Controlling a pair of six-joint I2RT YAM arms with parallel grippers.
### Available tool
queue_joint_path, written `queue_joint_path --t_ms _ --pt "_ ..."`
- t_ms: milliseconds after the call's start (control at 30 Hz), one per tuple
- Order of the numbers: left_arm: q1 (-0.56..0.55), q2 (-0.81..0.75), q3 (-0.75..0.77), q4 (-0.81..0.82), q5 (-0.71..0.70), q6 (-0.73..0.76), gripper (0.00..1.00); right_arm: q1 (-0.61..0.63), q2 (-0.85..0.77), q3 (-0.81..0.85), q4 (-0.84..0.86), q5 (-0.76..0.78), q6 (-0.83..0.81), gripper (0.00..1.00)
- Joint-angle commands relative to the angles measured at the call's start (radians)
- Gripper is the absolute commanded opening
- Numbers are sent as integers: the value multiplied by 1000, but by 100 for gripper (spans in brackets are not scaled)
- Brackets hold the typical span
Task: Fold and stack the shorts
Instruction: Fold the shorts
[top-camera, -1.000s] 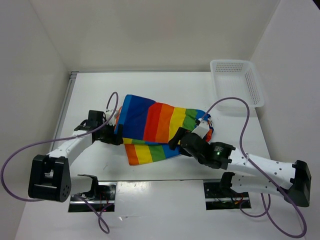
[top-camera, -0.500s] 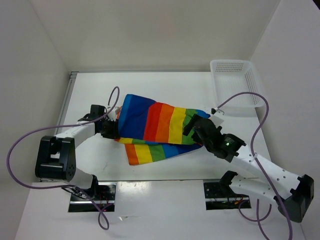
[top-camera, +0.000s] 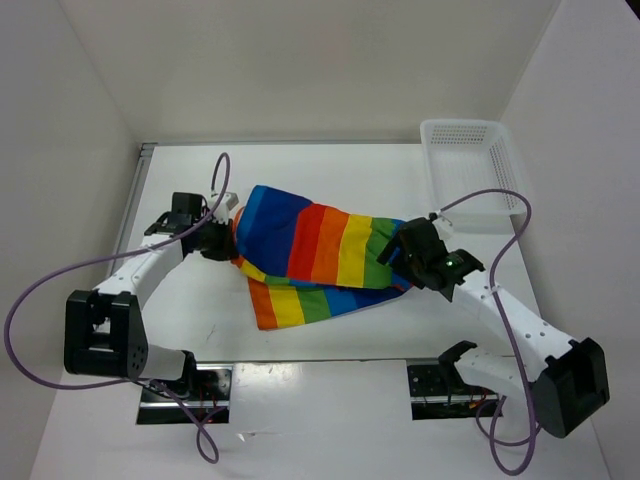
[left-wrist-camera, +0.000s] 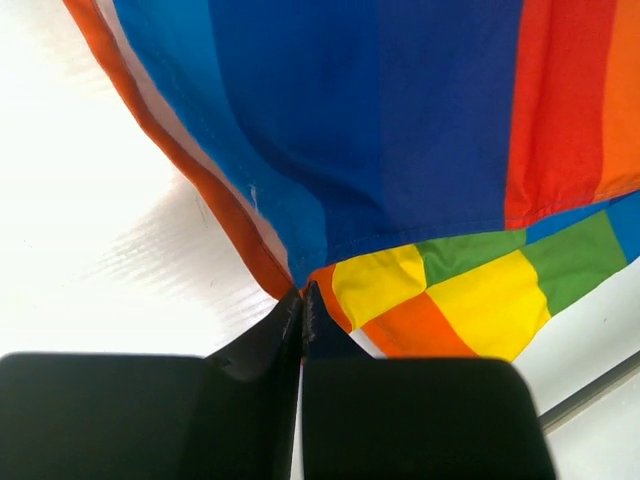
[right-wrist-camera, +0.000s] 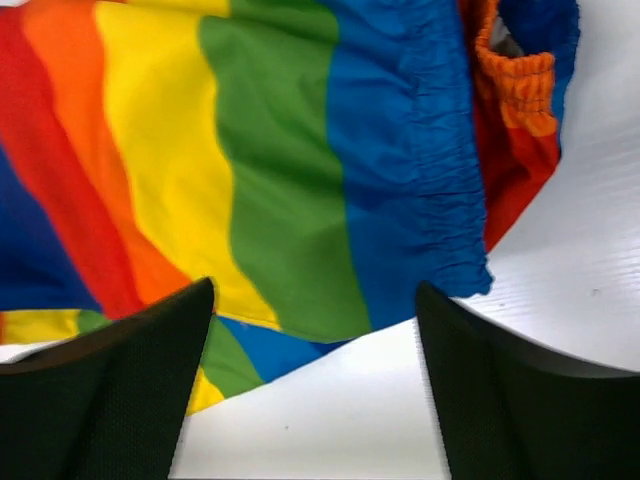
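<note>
**Grip status, left and right**

Left gripper (left-wrist-camera: 303, 300): black fingers pressed together. They pinch the left edge of the rainbow-striped thin fabric shorts (top-camera: 320, 245), where a blue panel and an orange hem draw down to a point at the fingertips. Top view puts this gripper at the garment's left end.

Right gripper (right-wrist-camera: 315, 290): jaws spread wide with nothing between them, hanging just over the gathered blue waistband at the right end. Green and blue stripes lie under the gap.

Shorts lie rumpled between the two grippers on the white table (top-camera: 330, 180). Stripes run from blue at left through red, orange and yellow to green at right. A lower layer sticks out toward the arm bases.

White plastic mesh basket (top-camera: 470, 128) sits at the far right corner, apart from the shorts.
</note>
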Motion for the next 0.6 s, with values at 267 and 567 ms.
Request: queue_joint_path --t_ms 267,567 --pt "6 45 137 16 109 4 0 -88 -86 -119 38 -231 121 75" --pt "16 24 151 -39 163 4 0 -124 -290 -306 126 -340 378 76"
